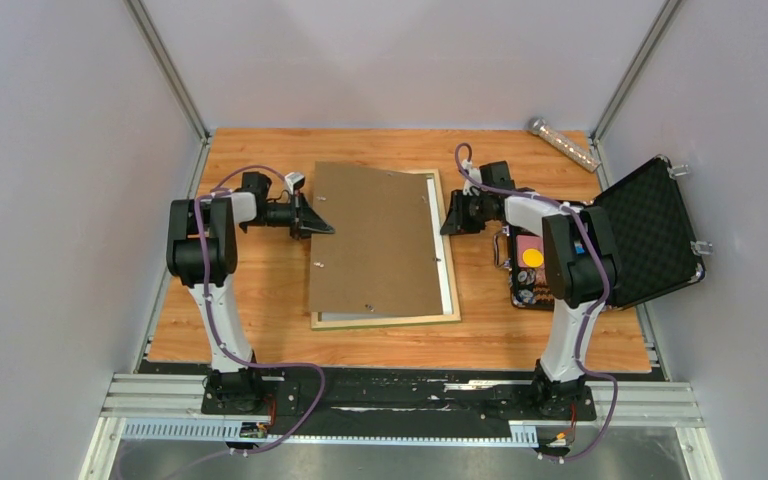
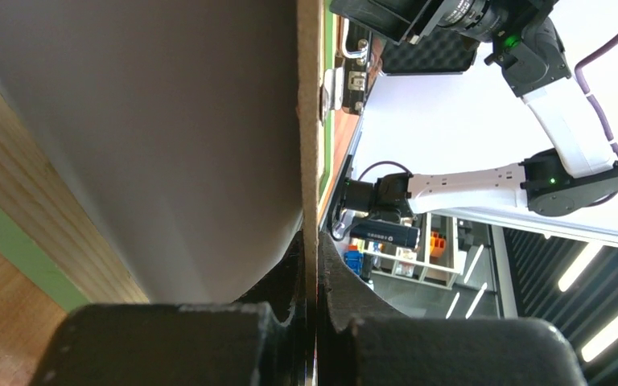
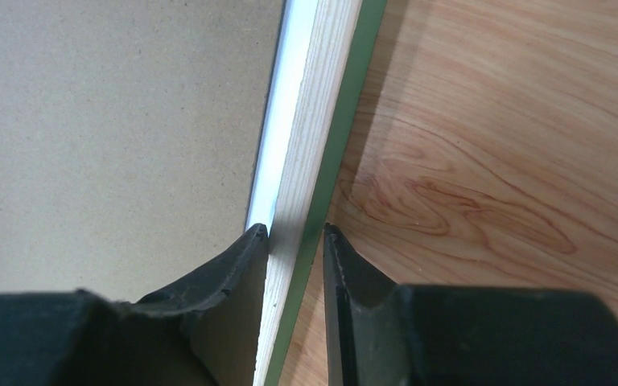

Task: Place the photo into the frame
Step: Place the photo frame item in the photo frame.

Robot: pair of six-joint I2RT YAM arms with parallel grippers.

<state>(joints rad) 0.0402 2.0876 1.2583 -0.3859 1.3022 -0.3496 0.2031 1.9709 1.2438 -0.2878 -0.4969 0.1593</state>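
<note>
While the left gripper (image 1: pixel 320 227) clamps the backing board (image 1: pixel 375 240) atop the frame (image 1: pixel 390 322), the right gripper (image 1: pixel 446 228) narrowly straddles its side, grip uncertain.

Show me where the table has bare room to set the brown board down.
Bare wood: the near strip between the frame and the arm bases; the far strip between the brown board and the back wall. Crowded: the gap between frame and open case, where the right arm reaches in.
</note>
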